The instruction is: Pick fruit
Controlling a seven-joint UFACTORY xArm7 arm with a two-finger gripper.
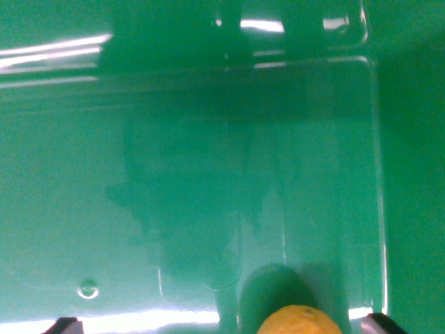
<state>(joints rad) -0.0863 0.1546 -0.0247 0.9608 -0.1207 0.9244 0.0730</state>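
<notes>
Fruit [300,321] (yellow-orange, rounded, only its top visible) sits at the bottom edge of the wrist view, in a glossy green tray [208,174]. Judged firm, light, smooth-skinned: grip across its widest part. Claw fingertips [381,321] show spread at both corners, nothing held

Could not be identified as a particular kind of place. Showed only the glossy inside of a green plastic bin [208,174], with moulded ridges, overhead light glare [55,52] and a blurred reflection.
</notes>
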